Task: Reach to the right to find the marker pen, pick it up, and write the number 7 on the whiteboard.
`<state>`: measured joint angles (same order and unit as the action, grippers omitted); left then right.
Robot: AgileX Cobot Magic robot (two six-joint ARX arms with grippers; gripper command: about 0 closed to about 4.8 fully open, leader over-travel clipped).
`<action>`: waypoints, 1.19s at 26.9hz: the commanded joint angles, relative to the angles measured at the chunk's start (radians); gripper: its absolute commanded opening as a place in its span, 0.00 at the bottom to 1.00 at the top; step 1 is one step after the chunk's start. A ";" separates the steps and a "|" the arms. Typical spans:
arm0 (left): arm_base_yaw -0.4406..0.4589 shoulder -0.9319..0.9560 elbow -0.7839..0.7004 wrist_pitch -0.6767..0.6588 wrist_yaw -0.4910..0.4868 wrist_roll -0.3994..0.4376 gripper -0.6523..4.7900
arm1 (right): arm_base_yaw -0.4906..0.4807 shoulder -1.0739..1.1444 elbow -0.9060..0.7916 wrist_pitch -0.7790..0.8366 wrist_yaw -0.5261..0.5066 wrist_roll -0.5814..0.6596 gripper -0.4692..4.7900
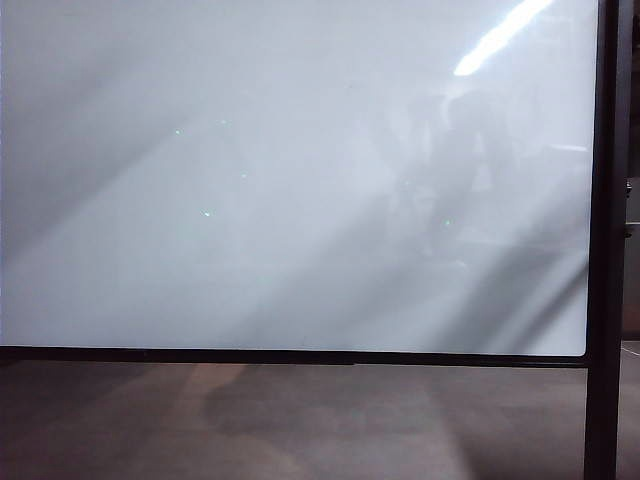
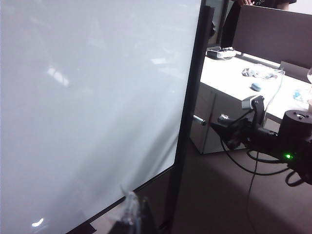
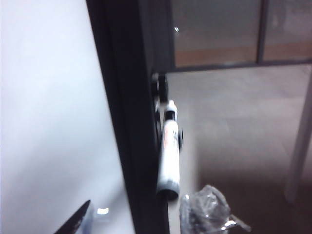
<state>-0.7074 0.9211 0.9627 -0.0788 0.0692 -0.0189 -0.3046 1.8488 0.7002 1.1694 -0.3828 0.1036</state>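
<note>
White marker pen [image 3: 168,151], held lengthwise along the whiteboard [image 3: 48,112] post, is faced by the spread right end effector [image 3: 146,217]; the left end effector [image 2: 134,209] is pressed together.

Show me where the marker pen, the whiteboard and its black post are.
marker pen [image 3: 168,156]: right wrist view, middle of its white barrel.
whiteboard [image 1: 250,180]: exterior view, bare white surface.
black post [image 1: 606,200]: exterior view, upper stretch of the upright.

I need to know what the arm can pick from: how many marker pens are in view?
1. The marker pen hangs on the whiteboard's black post, near the open right gripper. Others may be hidden.
</note>
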 commanded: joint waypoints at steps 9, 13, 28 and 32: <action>-0.001 -0.002 0.006 0.013 0.005 -0.001 0.11 | 0.001 0.214 0.260 0.002 -0.043 -0.002 0.51; -0.001 -0.002 0.006 0.013 0.002 0.000 0.11 | 0.001 0.240 0.298 -0.023 -0.043 -0.002 0.49; -0.001 -0.002 0.006 0.013 -0.002 0.000 0.11 | 0.002 0.247 0.314 -0.052 -0.042 -0.003 0.47; -0.001 -0.002 0.006 0.013 -0.002 0.000 0.11 | 0.002 0.247 0.314 -0.086 -0.042 -0.026 0.08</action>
<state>-0.7078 0.9211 0.9627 -0.0788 0.0681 -0.0193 -0.3023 2.0995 1.0119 1.0992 -0.4221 0.0860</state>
